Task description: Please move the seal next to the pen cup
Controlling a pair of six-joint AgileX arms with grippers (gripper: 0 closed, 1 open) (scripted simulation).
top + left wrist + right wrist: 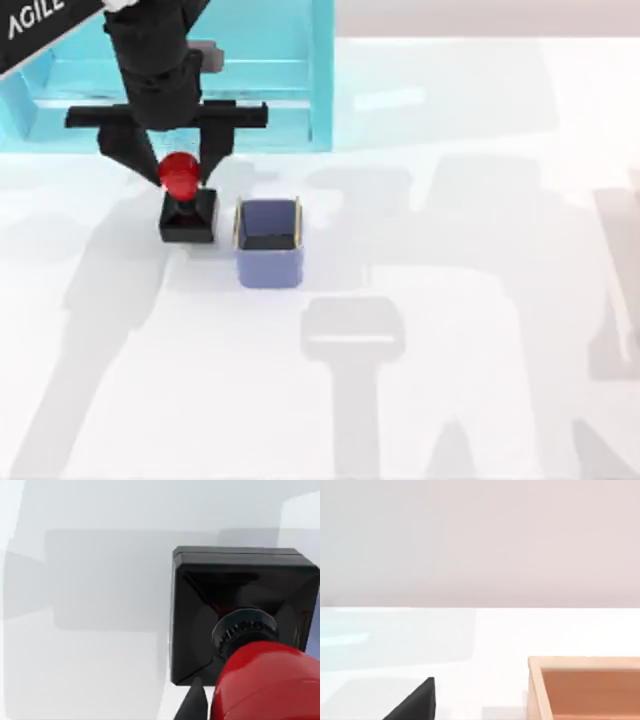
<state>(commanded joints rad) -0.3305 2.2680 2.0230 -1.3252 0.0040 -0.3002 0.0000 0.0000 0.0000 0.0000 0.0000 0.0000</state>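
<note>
One arm working | left gripper (180, 172) upright over seal (187, 205) | jaws spread beside knob | pen cup (268, 243) adjacent

table (480, 300): white | on it: seal (187, 212), pen cup (268, 245), turquoise shelf (290, 80)

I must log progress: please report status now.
Left end effector straddles the red knob, fingers open. The seal stands on the table, beside the pen cup, small gap. Nothing in the way.

Left gripper (178, 172) points down, jaws spread.
</note>
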